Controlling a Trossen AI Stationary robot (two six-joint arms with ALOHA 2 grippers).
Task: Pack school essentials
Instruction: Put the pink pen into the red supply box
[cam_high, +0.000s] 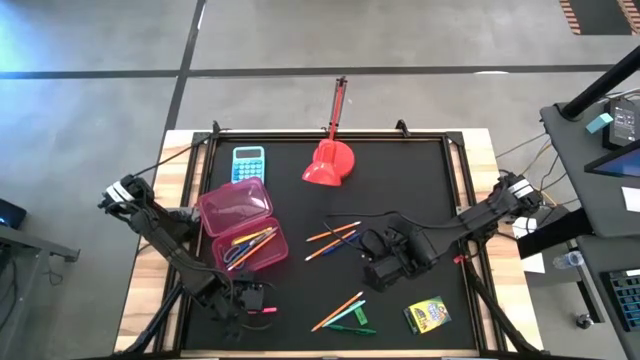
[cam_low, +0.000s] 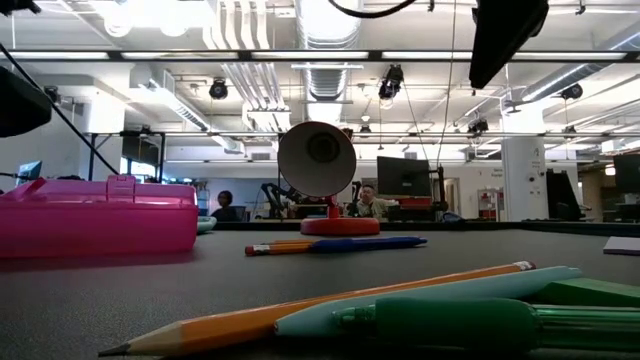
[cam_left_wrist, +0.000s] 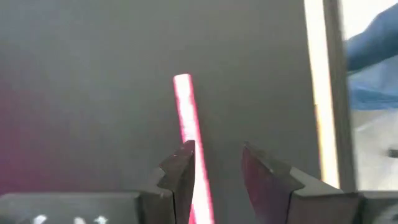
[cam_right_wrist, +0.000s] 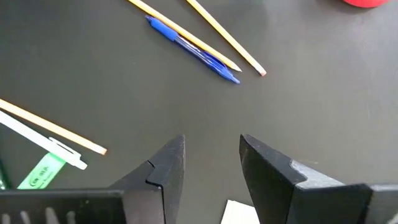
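My left gripper (cam_left_wrist: 214, 162) is open near the table's near-left corner (cam_high: 250, 300), its fingers on either side of a pink highlighter (cam_left_wrist: 186, 118) that lies on the black mat. My right gripper (cam_right_wrist: 211, 155) is open over mid-mat (cam_high: 385, 265), above a small white square (cam_right_wrist: 239, 211) that shows between its fingers. An open pink case (cam_high: 243, 228) holds pencils and blue-handled scissors. Orange pencils and a blue pen (cam_right_wrist: 193, 45) lie loose in the middle. Another pencil and a green pen (cam_high: 345, 318) and the crayon box (cam_high: 427, 315) lie near the front. My left gripper comes at the pink highlighter along its length. The highlighter's near end (cam_left_wrist: 198, 186) runs close along the inner side of one finger (cam_left_wrist: 181, 171). Whether that finger touches it, I cannot tell. The highlighter lies flat on the mat.
A light-blue calculator (cam_high: 248, 163) lies behind the case. A red scoop-shaped object (cam_high: 330, 165) with a long handle stands at the far edge. The mat has a raised black frame (cam_high: 455, 200). Bare mat lies right of the right gripper. People sit in the room beyond (cam_low: 365, 200).
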